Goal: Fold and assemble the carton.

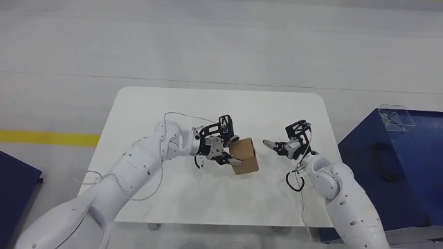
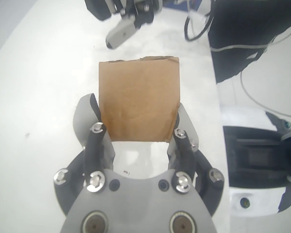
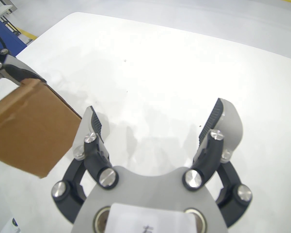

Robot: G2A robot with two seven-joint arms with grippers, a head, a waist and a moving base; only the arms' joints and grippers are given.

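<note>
A white rectangular table with rounded corners [image 1: 180, 111], standing on a pale grey floor [image 1: 208, 34].
Its smooth top carries a few tiny dark specks [image 3: 125, 61] and some faint scuffing. A brown cardboard carton [image 1: 246, 156] is over the middle of the top, nearer the robot's edge; its base hangs above the surface, the carton held in the left gripper.

Cut off at the right wrist view's edge: carton [image 3: 31, 124], one end out of sight. Blurred in the left wrist view: right gripper [image 2: 109, 20]. Carton's left side partly hidden behind the left gripper [image 2: 137, 103]; flaps too small to tell from above.
</note>
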